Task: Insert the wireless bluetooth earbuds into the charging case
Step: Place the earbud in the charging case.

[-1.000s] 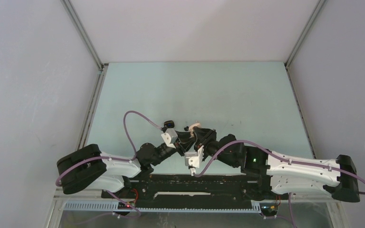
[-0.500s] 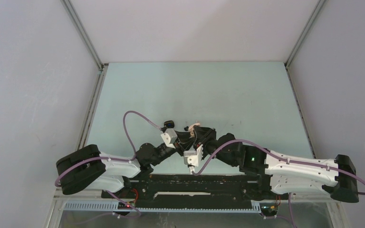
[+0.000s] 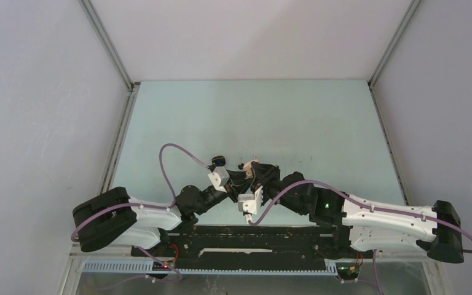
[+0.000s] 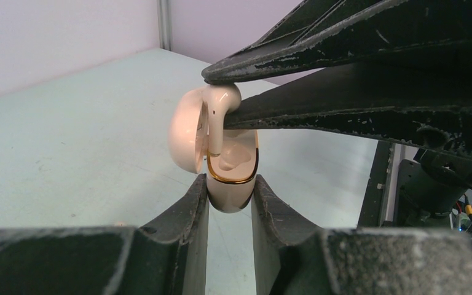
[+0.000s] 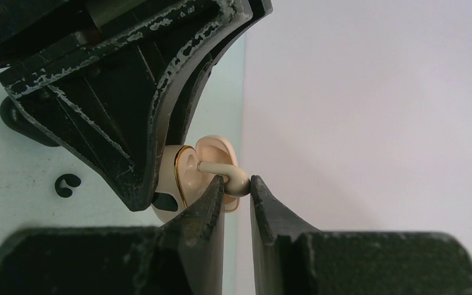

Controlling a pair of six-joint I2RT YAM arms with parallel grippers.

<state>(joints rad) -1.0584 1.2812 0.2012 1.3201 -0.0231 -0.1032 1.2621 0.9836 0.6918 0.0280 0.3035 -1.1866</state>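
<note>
Barely moved since a second ago: left jaws clamp the open case [image 4: 230, 187], right jaws pinch an earbud [image 4: 221, 101], both largely hidden overhead.

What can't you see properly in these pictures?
- Left wrist view: the bottom of the charging case, pinched inside the left pincer; the far end of the earbud, covered by the right pincer.
- Right wrist view: the base end of the case, behind the left pincer.
- Top view: case and earbud, too tiny, crowded by both pincers.
</note>
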